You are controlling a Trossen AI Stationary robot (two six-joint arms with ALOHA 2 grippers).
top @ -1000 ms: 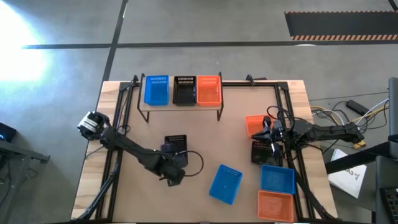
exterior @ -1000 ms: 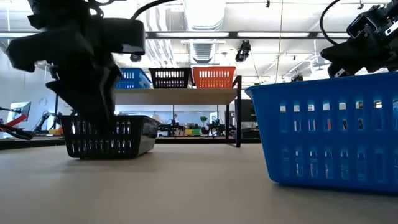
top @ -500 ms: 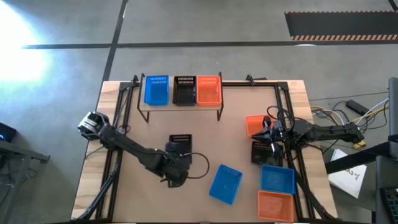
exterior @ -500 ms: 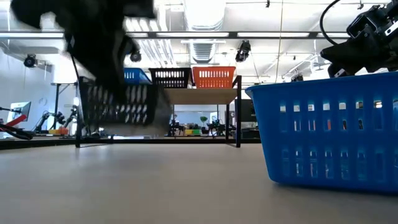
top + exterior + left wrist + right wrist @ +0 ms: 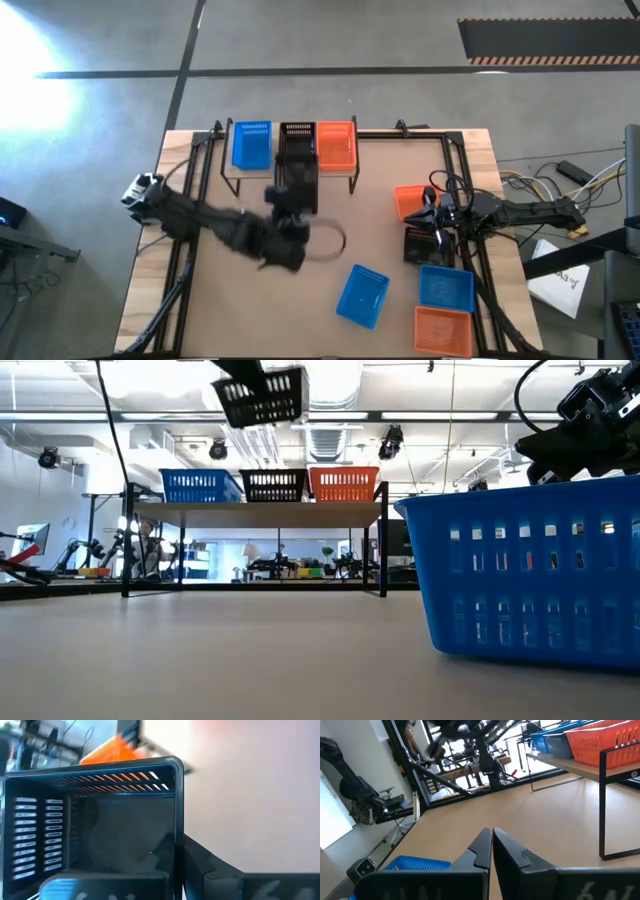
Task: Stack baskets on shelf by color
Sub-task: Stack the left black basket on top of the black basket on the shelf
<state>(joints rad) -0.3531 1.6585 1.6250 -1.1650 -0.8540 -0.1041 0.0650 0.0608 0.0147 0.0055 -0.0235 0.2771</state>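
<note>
My left gripper (image 5: pixel 292 208) is shut on a black basket (image 5: pixel 303 178), raised high over the table in front of the shelf (image 5: pixel 232 174). In the low view this basket (image 5: pixel 262 396) hangs well above the shelf (image 5: pixel 255 510). On the shelf stand a blue basket (image 5: pixel 251 146), a black basket (image 5: pixel 296 140) and an orange basket (image 5: pixel 337 144), resting on their bottoms. My right gripper (image 5: pixel 432 212) is shut and empty, waiting raised at the table's right over an orange basket (image 5: pixel 408 200) and a black basket (image 5: pixel 417 246). My left gripper holds the black basket by one side wall (image 5: pixel 178 827), with one finger (image 5: pixel 162 852) inside the basket and the other finger (image 5: pixel 207 867) outside it. The basket is lifted clear of the table and slightly tilted.
A blue basket (image 5: pixel 362 295) lies loose near the table's middle front. Another blue basket (image 5: pixel 445 288) and an orange basket (image 5: pixel 443 330) sit at the near right corner. Black frame rails (image 5: pixel 190 180) run along the table's sides. Open tabletop lies between the shelf and the loose baskets.
My left gripper has risen steeply and moved toward the far edge and the shelf, carrying the black basket with it. The basket stood on the table a second ago and now hangs above shelf height, turned about. My right arm has kept still.
</note>
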